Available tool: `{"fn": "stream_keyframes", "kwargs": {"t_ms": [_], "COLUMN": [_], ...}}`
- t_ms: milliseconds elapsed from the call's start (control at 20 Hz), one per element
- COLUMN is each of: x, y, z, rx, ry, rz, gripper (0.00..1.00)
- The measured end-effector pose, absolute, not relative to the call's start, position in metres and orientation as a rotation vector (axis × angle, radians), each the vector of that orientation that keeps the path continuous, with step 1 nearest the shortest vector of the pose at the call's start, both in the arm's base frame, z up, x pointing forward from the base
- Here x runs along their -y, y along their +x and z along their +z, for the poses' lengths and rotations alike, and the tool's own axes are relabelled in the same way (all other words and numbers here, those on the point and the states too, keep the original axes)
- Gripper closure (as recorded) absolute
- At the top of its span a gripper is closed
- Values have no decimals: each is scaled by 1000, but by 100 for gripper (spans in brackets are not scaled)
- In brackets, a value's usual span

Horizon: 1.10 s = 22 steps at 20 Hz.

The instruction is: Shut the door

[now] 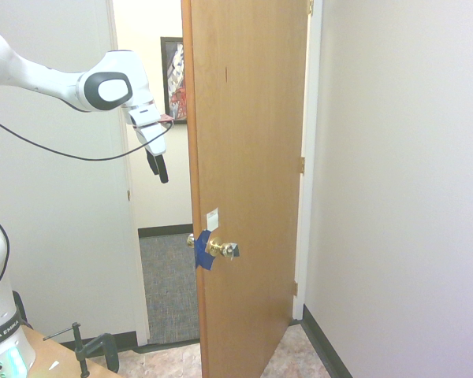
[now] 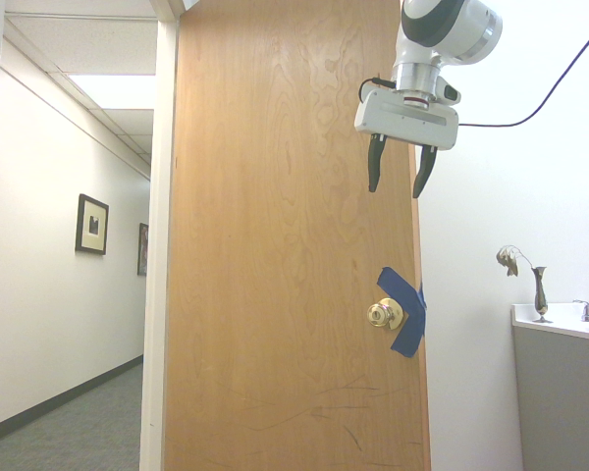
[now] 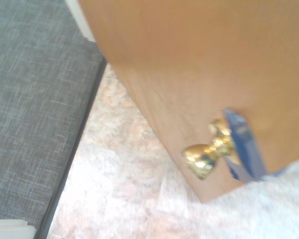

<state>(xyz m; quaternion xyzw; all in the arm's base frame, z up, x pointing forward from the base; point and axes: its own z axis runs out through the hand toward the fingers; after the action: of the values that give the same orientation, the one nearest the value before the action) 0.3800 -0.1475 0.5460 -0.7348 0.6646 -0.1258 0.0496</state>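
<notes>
The wooden door (image 1: 248, 157) is standing ajar mid-frame in the first exterior view; the two-finger gripper (image 2: 400, 180), upper right in the second, is hanging wide and empty. Seemingly it's approaching; next calls for pushing the knob-side face doorframe-ward.

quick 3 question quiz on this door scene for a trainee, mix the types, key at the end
1. True or false: the door stands open.
2. Multiple choice: what colour is the tape by the knob? A) red B) blue C) green
3. Fill in the blank: the two fingers of the pincer are spread ____, with nothing between them.

Key: 1. true; 2. B; 3. apart
</notes>
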Motion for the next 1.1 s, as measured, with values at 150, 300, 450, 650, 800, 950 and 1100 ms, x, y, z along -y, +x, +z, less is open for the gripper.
{"fn": "stream_keyframes", "kwargs": {"t_ms": [150, 300, 450, 650, 800, 950, 1100], "x": [164, 189, 220, 255, 281, 300, 314], "y": [370, 357, 343, 330, 324, 326, 328], "z": [544, 545, 543, 536, 527, 522, 525], "rx": [-2072, -2132, -2199, -2246, -2277, -2301, -2319], "ry": [-2205, -2148, -2079, -2031, -2001, -1984, -1973], "rz": [-320, -269, -236, -189, -167, -150, -150], "gripper": [0, 0, 0, 0, 0, 0, 0]}}
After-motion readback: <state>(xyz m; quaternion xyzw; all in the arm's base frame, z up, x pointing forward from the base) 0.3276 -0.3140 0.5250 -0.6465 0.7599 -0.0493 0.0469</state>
